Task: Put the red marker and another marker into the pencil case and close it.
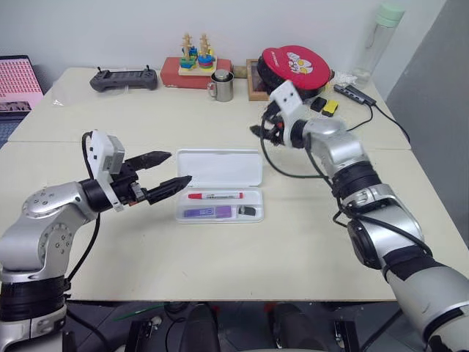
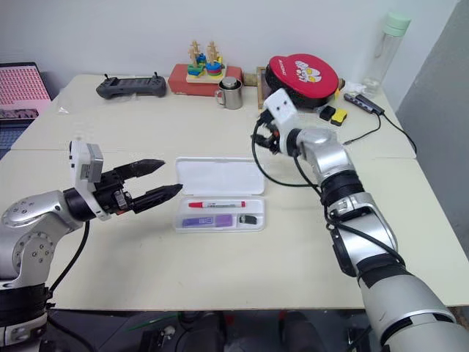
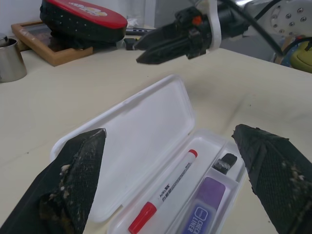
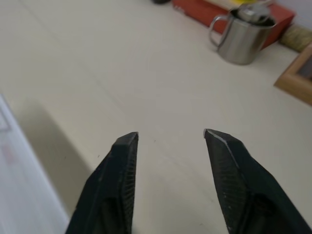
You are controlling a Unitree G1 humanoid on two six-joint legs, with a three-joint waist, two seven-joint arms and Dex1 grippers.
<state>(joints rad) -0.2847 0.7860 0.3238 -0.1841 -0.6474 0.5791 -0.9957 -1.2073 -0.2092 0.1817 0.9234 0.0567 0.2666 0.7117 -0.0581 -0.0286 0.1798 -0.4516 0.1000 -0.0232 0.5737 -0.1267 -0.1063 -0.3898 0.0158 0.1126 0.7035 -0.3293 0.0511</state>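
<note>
Already both markers lie inside the pencil case (image 1: pixel 220 187), so the step in hand looks to be the closing; going from the left, the left hand (image 1: pixel 163 174) hovers just beside the case's left end, its two black fingers spread wide and holding nothing; the case itself rests open and flat near the middle of the counter (image 1: pixel 146 249), its empty lid half lying on the far side and its tray half on the near side; in the tray the red marker (image 1: pixel 215 196) lies lengthwise along the far edge, the purple marker (image 1: pixel 208 213) lies alongside it on the near side, and a small black cap-like piece (image 1: pixel 247 211) sits at the tray's right end; further right and further back, the right hand (image 3: pixel 163 45) hangs above the counter beyond the lid, well apart from the case, its fingers parted with nothing between them; a steel mug (image 1: pixel 222 86) stands on the far part of the counter. By my judgement the next move calls for one hand to get under or behind the lid's far edge and swing it over onto the tray, then press it shut, perhaps while the other steadies the case against sliding.
</note>
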